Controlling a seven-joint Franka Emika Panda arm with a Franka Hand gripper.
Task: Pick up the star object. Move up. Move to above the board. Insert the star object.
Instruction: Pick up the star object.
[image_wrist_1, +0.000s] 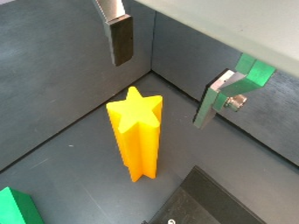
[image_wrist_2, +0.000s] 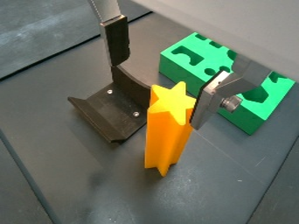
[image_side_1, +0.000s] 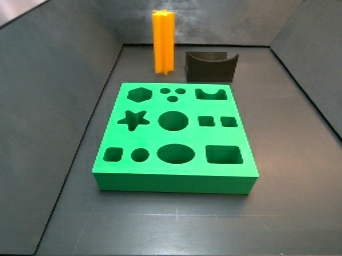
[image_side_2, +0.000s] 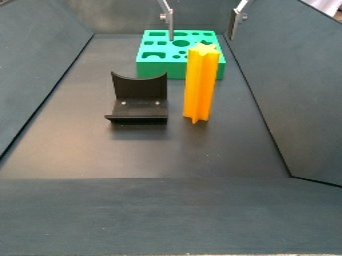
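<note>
The star object (image_wrist_2: 166, 131) is a tall orange star-profile prism. It stands upright on the dark floor, beside the fixture. It shows in both side views (image_side_1: 163, 42) (image_side_2: 199, 85) and in a wrist view (image_wrist_1: 138, 136). The board (image_side_1: 174, 172) is a thick green slab with many cut-out holes; it also shows in the other views (image_side_2: 150, 62) (image_wrist_2: 263, 109) (image_wrist_1: 14, 210). The gripper (image_wrist_2: 163, 74) (image_wrist_1: 167, 83) is open and empty. It hangs above the star's top with one finger (image_wrist_2: 114, 44) on each side, not touching it. Its fingertips just show in a side view (image_side_2: 201, 20).
The fixture (image_side_2: 136, 97), a dark L-shaped bracket on a base plate, stands beside the star and shows in other views (image_side_1: 211, 65) (image_wrist_2: 117, 109). Grey walls enclose the floor on the sides and back.
</note>
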